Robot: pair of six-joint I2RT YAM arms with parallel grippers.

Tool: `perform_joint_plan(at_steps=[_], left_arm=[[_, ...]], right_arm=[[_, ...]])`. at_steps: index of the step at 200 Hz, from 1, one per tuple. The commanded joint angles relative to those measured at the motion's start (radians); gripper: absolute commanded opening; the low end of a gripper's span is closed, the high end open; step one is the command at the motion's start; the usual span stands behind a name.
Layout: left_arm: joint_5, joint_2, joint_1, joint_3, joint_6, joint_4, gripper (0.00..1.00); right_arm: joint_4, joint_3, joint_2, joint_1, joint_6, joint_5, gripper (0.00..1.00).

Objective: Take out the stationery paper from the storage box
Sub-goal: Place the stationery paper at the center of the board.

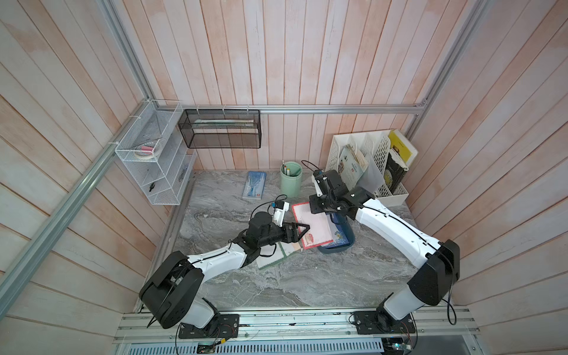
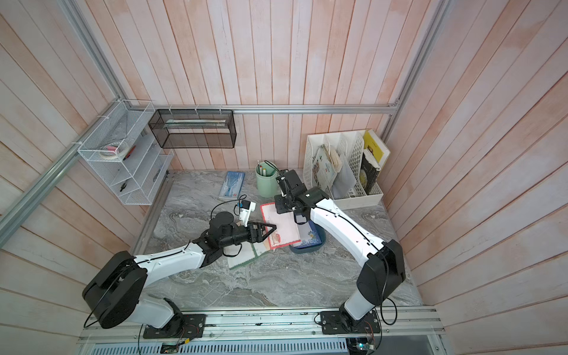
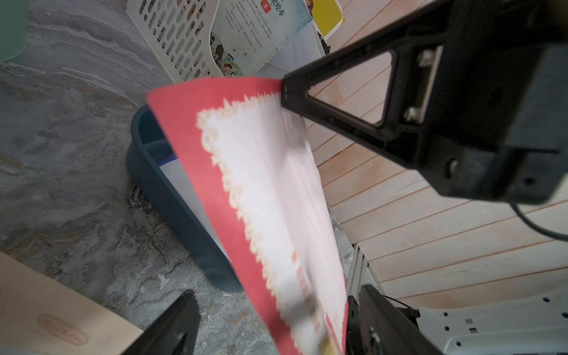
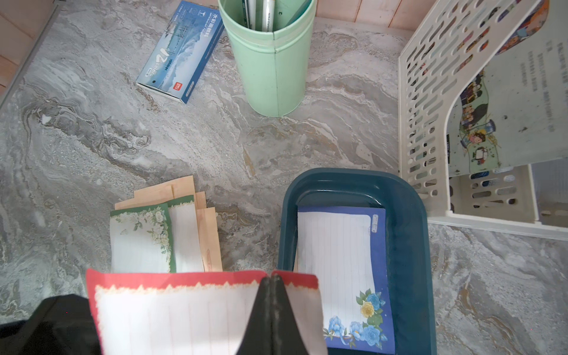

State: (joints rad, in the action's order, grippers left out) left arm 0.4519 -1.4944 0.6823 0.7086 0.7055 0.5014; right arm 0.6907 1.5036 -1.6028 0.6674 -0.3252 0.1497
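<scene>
Right jaws pinch a sliver of red-bordered sheet (image 4: 172, 316), left jaws spread around it; thin grip, could drop onto storage box (image 4: 412, 246).

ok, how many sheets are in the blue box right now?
1 showing: a blue-bordered sheet lying flat in the storage box. What looks like a tan edge peeks from under it, so more may sit hidden.

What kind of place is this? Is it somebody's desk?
Probably a pretend study desk built for robot practice: there's a pen cup, a file organiser and stationery paper, with robot arms bolted at the front.
</scene>
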Motion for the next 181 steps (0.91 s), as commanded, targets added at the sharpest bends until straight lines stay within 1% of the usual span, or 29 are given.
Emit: perform_joint_plan(at_steps=[1,48,64,68,80,86,99,111,115,119,131,140,143,146,149,156,165,173,181], left_arm=[[0.001,-0.020,0.006,0.026,-0.015,0.050,0.72],[0.011,0.021,0.006,0.003,-0.012,0.061,0.18],[0.002,0.058,0.006,-0.015,-0.020,0.037,0.03],[-0.002,0.072,0.006,-0.021,-0.023,0.030,0.00],[-0.015,0.115,0.006,-0.045,-0.031,0.006,0.00],[-0.020,0.140,0.006,-0.061,-0.037,-0.003,0.00],[-0.035,0.202,0.006,-0.093,-0.059,-0.042,0.00],[-0.056,0.260,0.005,-0.126,-0.086,-0.082,0.00],[-0.065,0.277,0.005,-0.132,-0.094,-0.102,0.00],[-0.073,0.296,0.004,-0.141,-0.103,-0.120,0.00],[-0.079,0.345,0.001,-0.167,-0.125,-0.154,0.00],[-0.074,0.378,-0.001,-0.187,-0.133,-0.164,0.00],[-0.072,0.388,-0.002,-0.194,-0.135,-0.165,0.00],[-0.069,0.398,-0.002,-0.199,-0.136,-0.165,0.00],[-0.066,0.406,-0.003,-0.204,-0.137,-0.166,0.00],[-0.058,0.425,-0.005,-0.216,-0.139,-0.169,0.00],[-0.057,0.445,-0.005,-0.222,-0.139,-0.179,0.00],[-0.056,0.460,-0.004,-0.225,-0.139,-0.187,0.00],[-0.047,0.475,-0.004,-0.227,-0.141,-0.187,0.00]], right_arm=[[0.025,0.026,-0.010,0.020,-0.021,-0.009,0.00],[-0.006,-0.021,-0.004,0.024,-0.030,-0.038,0.00],[-0.014,-0.040,0.001,0.025,-0.031,-0.032,0.00],[-0.016,-0.044,0.003,0.026,-0.030,-0.028,0.03],[-0.029,-0.064,0.022,0.024,-0.030,-0.006,0.17],[-0.041,-0.078,0.037,0.024,-0.030,0.004,0.21],[-0.090,-0.119,0.086,0.011,-0.028,0.012,0.27],[-0.160,-0.174,0.148,-0.018,-0.016,-0.043,0.32],[-0.190,-0.195,0.172,-0.031,-0.011,-0.075,0.35],[-0.223,-0.216,0.197,-0.045,-0.009,-0.113,0.39],[-0.362,-0.307,0.282,-0.100,-0.003,-0.279,0.49],[-0.485,-0.388,0.341,-0.155,-0.026,-0.450,0.60],[-0.531,-0.415,0.359,-0.178,-0.038,-0.519,0.64],[-0.569,-0.441,0.372,-0.195,-0.056,-0.592,0.70],[-0.622,-0.467,0.384,-0.219,-0.075,-0.660,0.72],[-0.735,-0.524,0.408,-0.262,-0.127,-0.792,0.75],[-0.866,-0.577,0.421,-0.298,-0.204,-0.926,0.77],[-0.967,-0.613,0.419,-0.312,-0.252,-1.024,0.78],[-1.035,-0.636,0.407,-0.315,-0.282,-1.089,0.78]])
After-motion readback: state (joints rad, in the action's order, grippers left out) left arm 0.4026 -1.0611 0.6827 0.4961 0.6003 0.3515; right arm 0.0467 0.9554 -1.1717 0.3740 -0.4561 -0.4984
